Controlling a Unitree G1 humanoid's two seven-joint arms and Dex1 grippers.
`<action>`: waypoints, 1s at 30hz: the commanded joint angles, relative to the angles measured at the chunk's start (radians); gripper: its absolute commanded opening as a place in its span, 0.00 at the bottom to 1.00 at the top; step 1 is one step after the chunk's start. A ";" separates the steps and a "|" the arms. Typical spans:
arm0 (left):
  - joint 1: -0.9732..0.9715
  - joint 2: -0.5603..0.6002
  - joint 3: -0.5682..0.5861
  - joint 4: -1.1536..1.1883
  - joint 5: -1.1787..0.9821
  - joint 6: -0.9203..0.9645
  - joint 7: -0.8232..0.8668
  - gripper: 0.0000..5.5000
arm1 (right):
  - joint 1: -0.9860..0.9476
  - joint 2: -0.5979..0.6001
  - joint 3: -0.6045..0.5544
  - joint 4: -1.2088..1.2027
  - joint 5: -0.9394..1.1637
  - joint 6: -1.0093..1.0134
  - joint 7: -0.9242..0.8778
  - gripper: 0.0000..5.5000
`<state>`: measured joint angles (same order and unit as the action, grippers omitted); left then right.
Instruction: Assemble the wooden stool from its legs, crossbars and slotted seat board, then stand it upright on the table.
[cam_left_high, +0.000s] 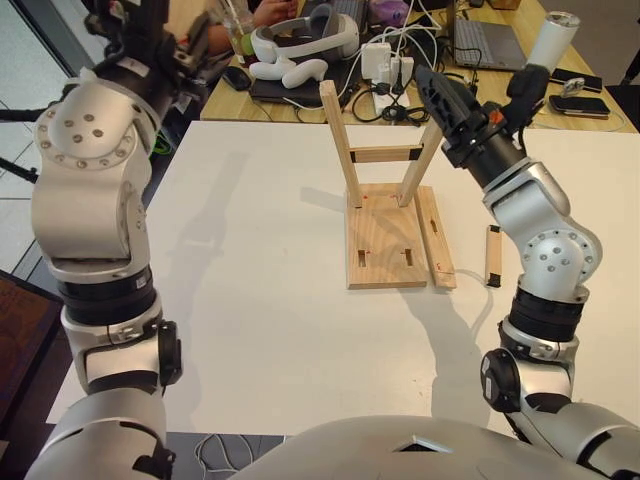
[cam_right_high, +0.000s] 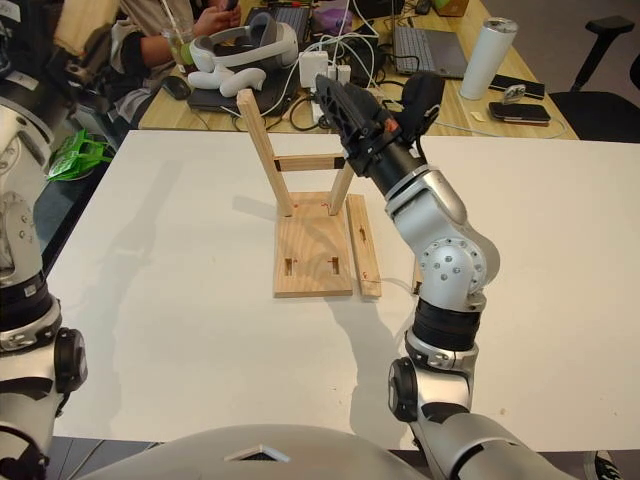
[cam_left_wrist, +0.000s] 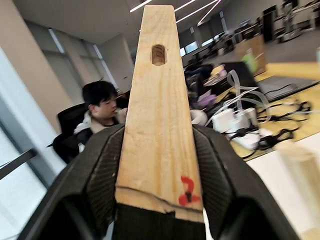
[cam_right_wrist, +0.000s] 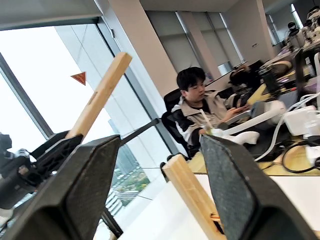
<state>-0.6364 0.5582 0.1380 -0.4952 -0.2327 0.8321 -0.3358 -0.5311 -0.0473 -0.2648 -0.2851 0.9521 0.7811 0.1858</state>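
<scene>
While left fingers (cam_left_wrist: 105, 170) clamp a leg (cam_left_wrist: 160, 125), right fingers (cam_right_wrist: 240, 190) are open above upright leg (cam_right_wrist: 189, 192)

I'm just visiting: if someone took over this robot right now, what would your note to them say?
Left gripper: shut on a loose leg, held raised.
Right gripper: open, empty, above the right standing leg.
Seat board lies flat on the table; left standing leg and right standing leg stand at its far end, joined by a crossbar. A third leg lies along the board's right edge, a second crossbar beyond it.
Done: one leg pair fitted.
Left: fit both remaining legs and the second crossbar at the near slots, then stand it all upright.
</scene>
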 joint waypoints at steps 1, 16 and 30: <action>0.031 -0.062 0.015 -0.110 -0.119 0.053 -0.031 0.37 | -0.027 -0.008 -0.058 -0.006 0.193 0.064 -0.039 0.54; 0.163 -0.223 0.003 -0.396 -0.430 0.309 0.075 0.37 | 0.447 -0.515 -0.208 -0.192 0.507 0.297 -0.005 0.54; 0.512 0.242 -0.379 -0.423 -0.275 0.126 -0.188 0.37 | 0.547 -0.581 0.009 0.022 -0.146 0.197 -0.093 0.54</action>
<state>-0.1350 0.7404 -0.1949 -0.9521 -0.5825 1.0326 -0.4910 0.0666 -0.6569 -0.2735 -0.3200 0.8365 0.9887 0.0907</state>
